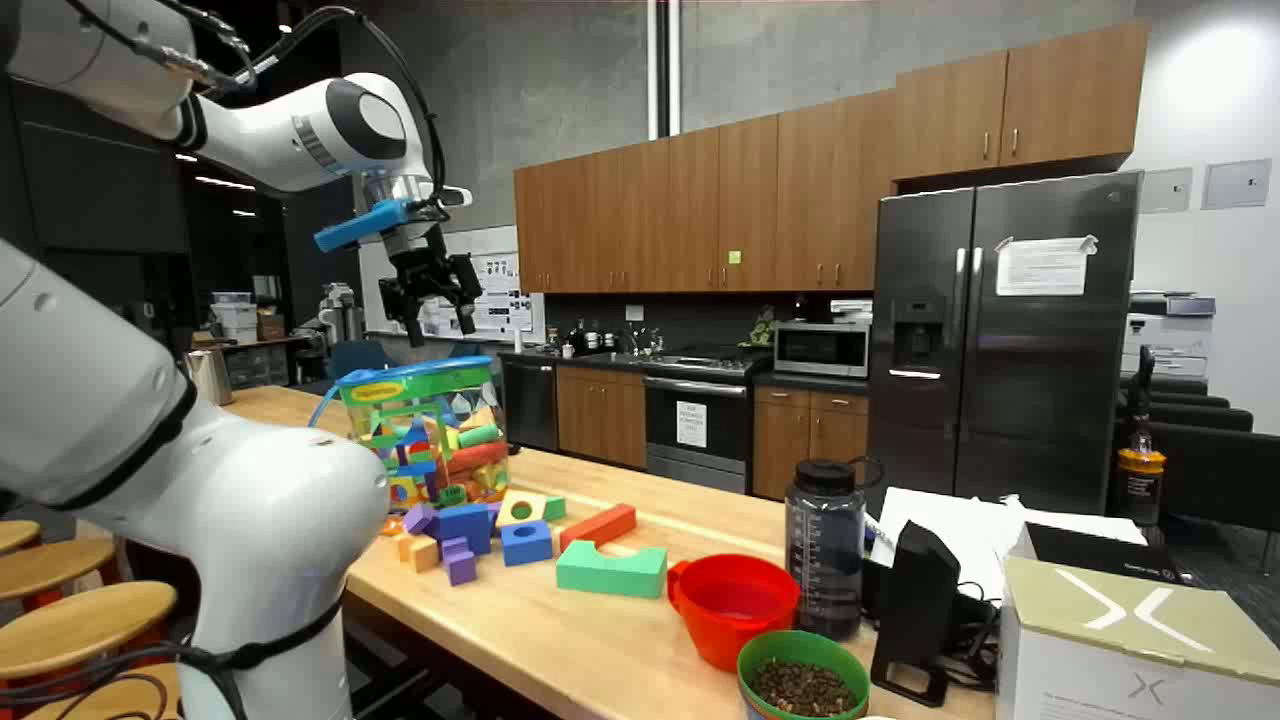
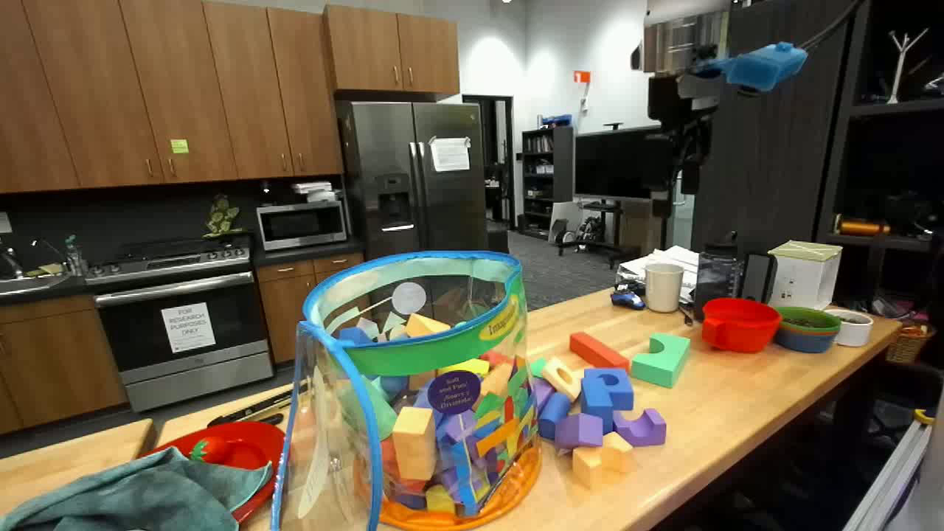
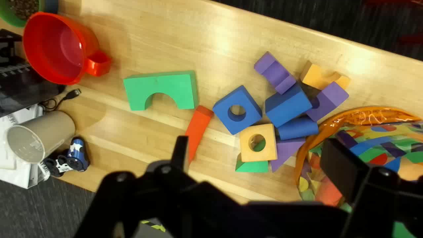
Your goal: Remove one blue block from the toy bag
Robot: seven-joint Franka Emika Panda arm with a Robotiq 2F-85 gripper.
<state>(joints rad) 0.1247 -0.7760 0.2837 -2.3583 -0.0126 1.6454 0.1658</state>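
The toy bag is a see-through bag with a green top rim (image 1: 420,381), a blue edge and an orange base. It stands open on the table, full of mixed blocks; its green rim (image 2: 435,352) and its orange base (image 3: 322,127) also show. Some blue blocks (image 2: 354,336) show inside it. Several blue blocks lie outside: one with a round hole (image 3: 237,110), a plain one (image 3: 287,104) and a cylinder (image 3: 298,128). My gripper (image 1: 441,328) is open and empty high above the table beside the bag. In the wrist view my gripper's fingers (image 3: 257,148) are wide apart.
Loose purple, yellow, green and red blocks lie beside the bag, including a green arch (image 3: 162,87) and a red block (image 1: 598,525). A red bowl (image 1: 735,600), a green bowl (image 1: 805,675), a dark bottle (image 1: 825,550) and a white box (image 1: 1130,650) stand further along. A red plate (image 2: 258,446) holds a cloth.
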